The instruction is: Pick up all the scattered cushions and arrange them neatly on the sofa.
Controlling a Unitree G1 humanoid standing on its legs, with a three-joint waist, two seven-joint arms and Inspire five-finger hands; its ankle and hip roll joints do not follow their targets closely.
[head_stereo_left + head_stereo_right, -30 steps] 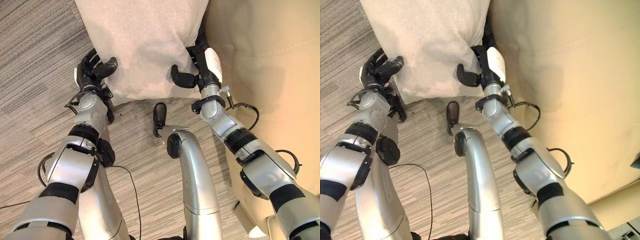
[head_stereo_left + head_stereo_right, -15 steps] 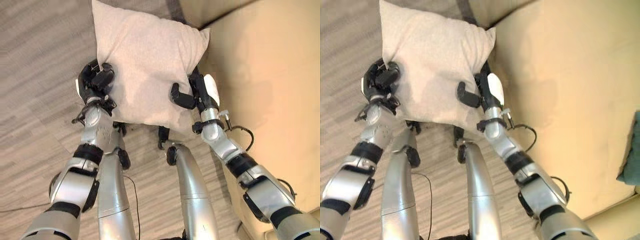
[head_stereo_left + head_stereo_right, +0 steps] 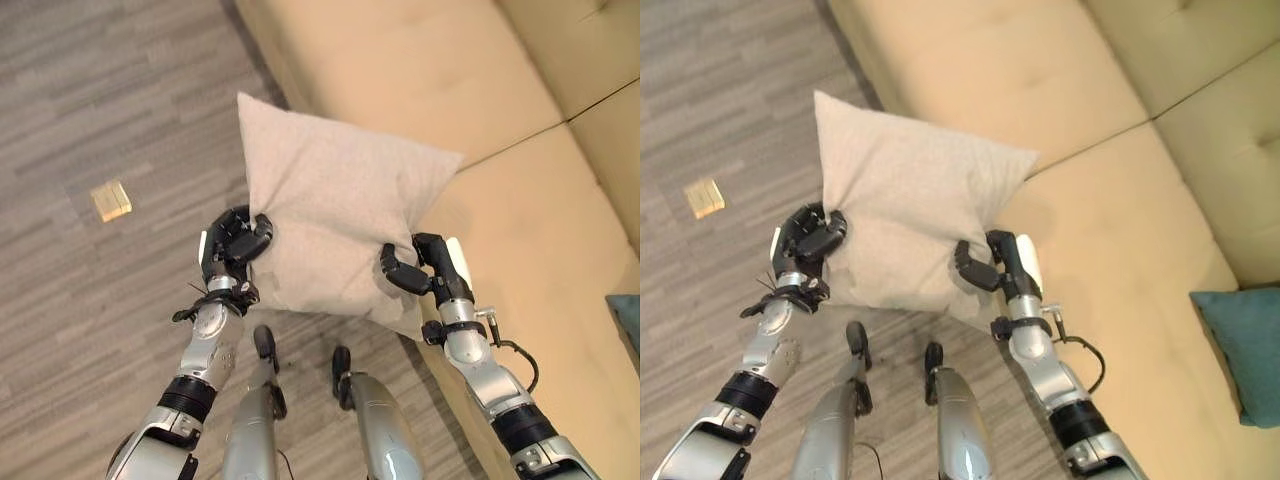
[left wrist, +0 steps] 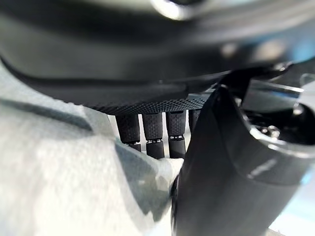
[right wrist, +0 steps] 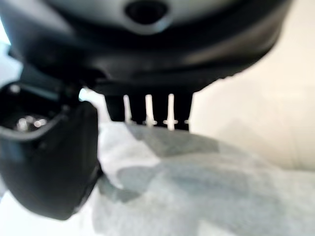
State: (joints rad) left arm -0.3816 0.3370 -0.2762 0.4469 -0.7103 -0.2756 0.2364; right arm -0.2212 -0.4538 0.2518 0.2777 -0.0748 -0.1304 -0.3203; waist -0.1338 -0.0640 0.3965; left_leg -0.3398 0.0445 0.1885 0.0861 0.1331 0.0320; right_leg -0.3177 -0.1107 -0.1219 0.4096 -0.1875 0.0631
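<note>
Between the two hands, the beige cushion [image 3: 335, 225] hangs clear of the grey floor [image 3: 90, 120], higher and further toward the tan sofa [image 3: 520, 230] than a second ago, its 2 o'clock corner now well over the seat. Left hand [image 3: 232, 246] pinches the cushion's 9 o'clock edge, fingers [image 4: 152, 132] and thumb curled round the cloth; right hand [image 3: 430, 272] clamps the 5 o'clock edge likewise. A teal cushion [image 3: 1245, 345] lies on the seat at 3 o'clock, a small yellow block [image 3: 111, 200] on the floor at 9.
</note>
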